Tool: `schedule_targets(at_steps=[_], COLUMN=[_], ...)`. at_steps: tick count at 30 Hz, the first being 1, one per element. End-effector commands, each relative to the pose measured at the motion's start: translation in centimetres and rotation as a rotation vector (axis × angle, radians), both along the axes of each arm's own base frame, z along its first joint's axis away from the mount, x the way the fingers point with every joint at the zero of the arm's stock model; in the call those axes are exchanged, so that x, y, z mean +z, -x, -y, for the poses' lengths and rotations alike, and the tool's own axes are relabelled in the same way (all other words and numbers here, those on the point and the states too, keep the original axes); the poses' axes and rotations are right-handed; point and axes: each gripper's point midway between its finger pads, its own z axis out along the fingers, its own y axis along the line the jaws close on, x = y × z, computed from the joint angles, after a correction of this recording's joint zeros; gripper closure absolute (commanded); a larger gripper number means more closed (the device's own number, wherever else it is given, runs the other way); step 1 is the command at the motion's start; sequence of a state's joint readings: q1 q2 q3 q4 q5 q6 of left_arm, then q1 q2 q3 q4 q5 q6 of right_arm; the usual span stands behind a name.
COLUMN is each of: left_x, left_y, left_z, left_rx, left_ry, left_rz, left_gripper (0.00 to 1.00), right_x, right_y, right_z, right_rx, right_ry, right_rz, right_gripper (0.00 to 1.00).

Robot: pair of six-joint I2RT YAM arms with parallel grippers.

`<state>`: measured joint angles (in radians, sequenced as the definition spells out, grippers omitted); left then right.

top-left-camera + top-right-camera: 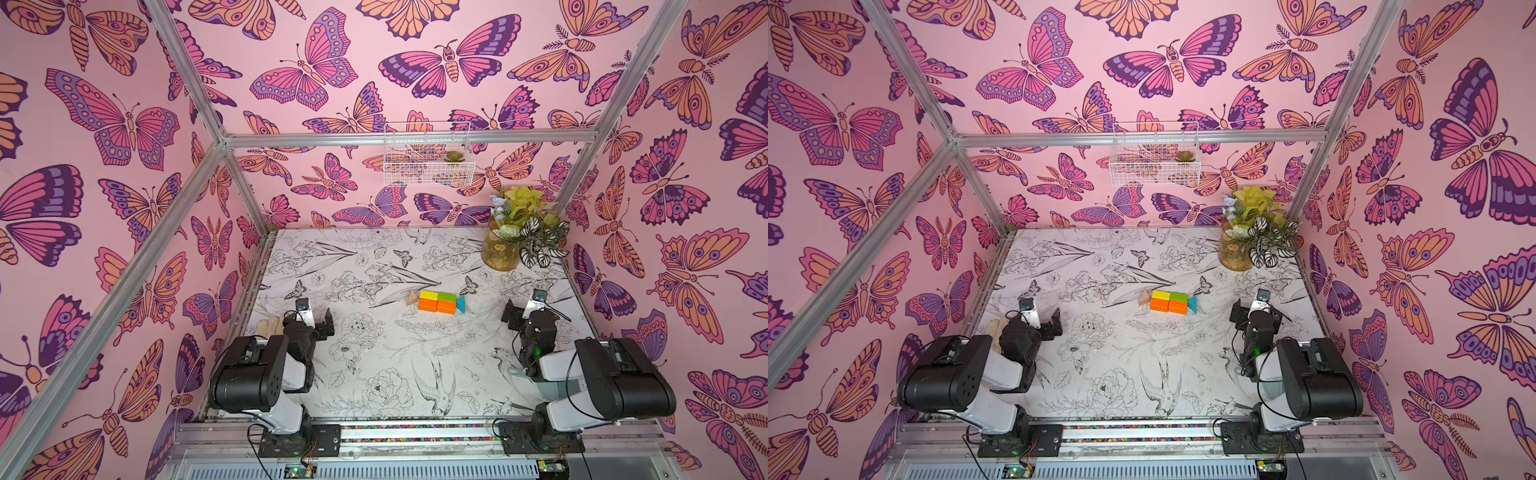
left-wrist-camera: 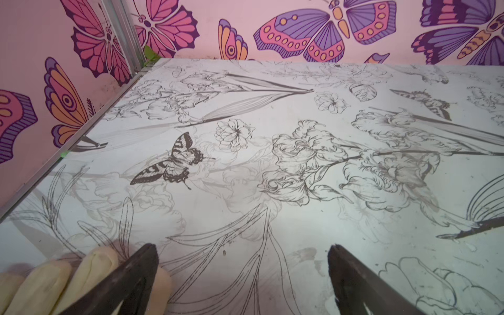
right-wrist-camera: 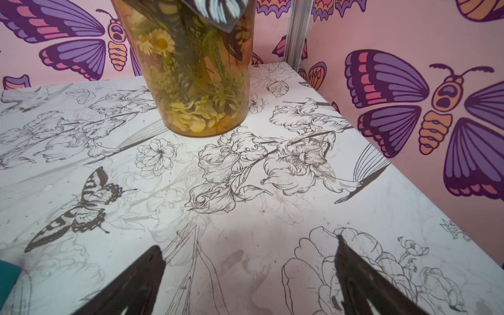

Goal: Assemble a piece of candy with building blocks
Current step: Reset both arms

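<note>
The piece of candy lies flat mid-table in both top views. Its building blocks touch: yellow brick and green brick behind, two orange bricks in front, a tan triangle on one end and a teal triangle on the other. My left gripper hovers open near the left wall, well apart from the candy. To the candy's right, my right gripper is open too. Both hold nothing.
An amber vase of plants stands in the back right corner. A white wire basket hangs on the back wall. Pale rounded wooden pieces lie against the left gripper's outer finger by the left wall.
</note>
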<state>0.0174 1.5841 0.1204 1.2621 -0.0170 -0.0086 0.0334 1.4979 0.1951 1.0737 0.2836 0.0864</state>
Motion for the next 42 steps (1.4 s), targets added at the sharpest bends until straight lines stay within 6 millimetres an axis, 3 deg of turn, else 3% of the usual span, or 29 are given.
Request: schedule_targets(at_steps=[1,3,7,35,38,42], left_x=[2.8,2.8,1.6,1.8,2.4,2.2], left_y=[-1.2,-1.9,-4.9,-4.8,-4.4,-2.3], left_z=[0.1,-0.3,-0.5,-0.3,0.5,0.4], left_rx=[-0.005,0.019,0.027,0.011,-0.037,-0.029], left_ry=[-0.004,0.000,0.002,0.002,-0.002,-0.005], left_rz=[0.103,0.084,-0.103,-0.074,-0.032,0.026], left_gripper=[0.00,0.00,0.01,0.00,0.00,0.00], right_x=[1.7,1.1,1.4,1.4,1.4,1.5], right_y=[-2.6,-3.9,-3.7,-3.8,-3.8,-3.5], right_z=[-0.8,-1.4,-1.0,-1.2,-1.2,-1.1], right_rx=[0.039,0.072,0.054,0.062,0.062,0.059], right_ry=[-0.011,-0.008,-0.009,-0.010,-0.010,-0.009], right_rz=[0.006,-0.072,-0.051,-0.057,-0.053,-0.041], right_gripper=[0.01,0.01,0.01,0.01,0.01,0.01])
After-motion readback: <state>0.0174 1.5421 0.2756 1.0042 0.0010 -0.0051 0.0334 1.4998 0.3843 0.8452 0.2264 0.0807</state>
